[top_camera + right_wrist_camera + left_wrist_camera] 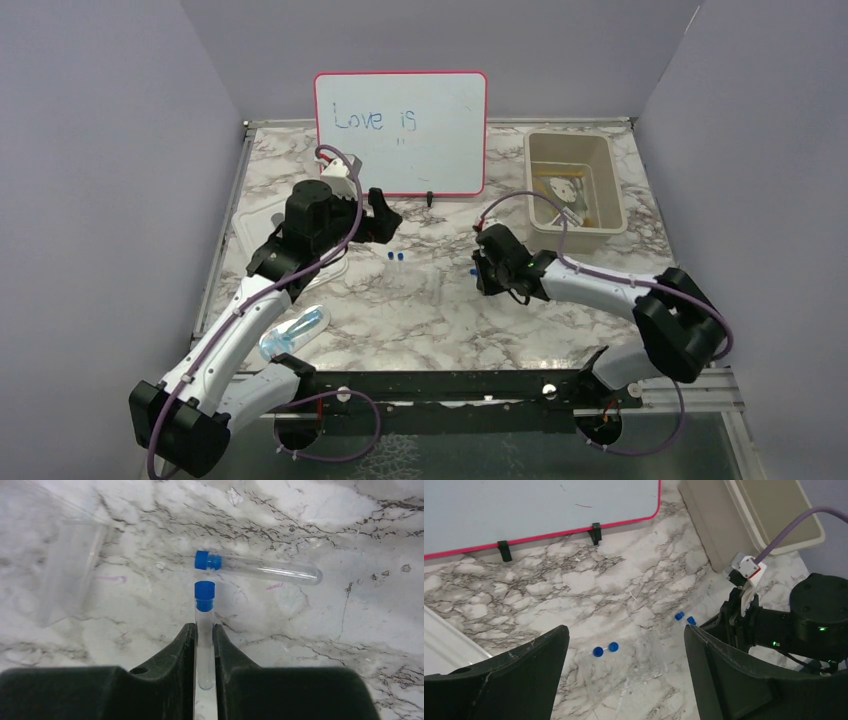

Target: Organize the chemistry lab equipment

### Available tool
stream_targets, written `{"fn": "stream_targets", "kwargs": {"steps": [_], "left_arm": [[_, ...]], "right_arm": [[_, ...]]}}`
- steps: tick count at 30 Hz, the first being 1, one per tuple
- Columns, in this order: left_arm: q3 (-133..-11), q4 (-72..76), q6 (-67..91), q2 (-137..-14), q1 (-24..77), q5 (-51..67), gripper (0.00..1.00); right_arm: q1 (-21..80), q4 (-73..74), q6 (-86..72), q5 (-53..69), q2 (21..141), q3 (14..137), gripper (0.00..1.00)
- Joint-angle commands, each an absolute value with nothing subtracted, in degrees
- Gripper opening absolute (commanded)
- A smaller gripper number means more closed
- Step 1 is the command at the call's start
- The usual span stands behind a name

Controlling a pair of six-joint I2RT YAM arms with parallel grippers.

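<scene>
1. Marble table (420, 310): carries everything listed below.
2. Whiteboard (400, 130), red-framed: upright at the table's far edge, lettered "Love is".
3. Beige bin (612, 195): right of the whiteboard, open-topped. Small items lie inside, too small to identify.
4. Left gripper (625, 636): fingers spread wide with nothing between them, hanging over the table centre above the clear tube rack.
5. Right gripper (204, 630): fingers clamped on one tube, low over the table and well in front of the bin.
6. Clear tube rack: standing on the marble, under the left gripper.
7. Held tube (204, 611): clear with a blue cap, pinched near its closed end, the cap pointing away from the fingers.
8. Second tube (260, 570): clear with a blue cap, lying on the marble crosswise just beyond the held tube's cap.
9. Pair of blue caps (605, 649): side by side at the rack's far edge. Whether they are inside the rack cannot be told.
</scene>
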State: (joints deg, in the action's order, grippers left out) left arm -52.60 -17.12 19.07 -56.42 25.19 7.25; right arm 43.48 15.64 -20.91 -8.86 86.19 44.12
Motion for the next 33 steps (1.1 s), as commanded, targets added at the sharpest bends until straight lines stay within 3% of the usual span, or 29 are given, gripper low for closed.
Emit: {"fn": "stream_targets", "kwargs": {"steps": [1,7,15,28,33], "left_arm": [[-51.1,-11.9,20.6,-56.5,24.9,18.2,0.88],[-49.5,-4.5,27.5,-57.8,25.2,28.4,0.87],[-47.4,6.6,34.2,-58.9,29.2,35.5,0.81],[-46.0,12.9,36.8,-61.3,36.7,35.1,0.50],[-45.7,13.4,36.3,-61.1,37.3,35.3,0.28]], "right_arm": [[43.4,2.9,-20.5,-4.0,74.3,40.4,0.17],[43.4,-15.3,-26.0,3.7,62.5,36.3,0.18],[43.4,-33.1,-41.6,8.6,60.0,35.3,0.18],[43.4,-38.2,-51.2,11.0,59.9,35.8,0.18],[43.4,-38.5,-51.7,11.5,60.0,35.5,0.18]]}}
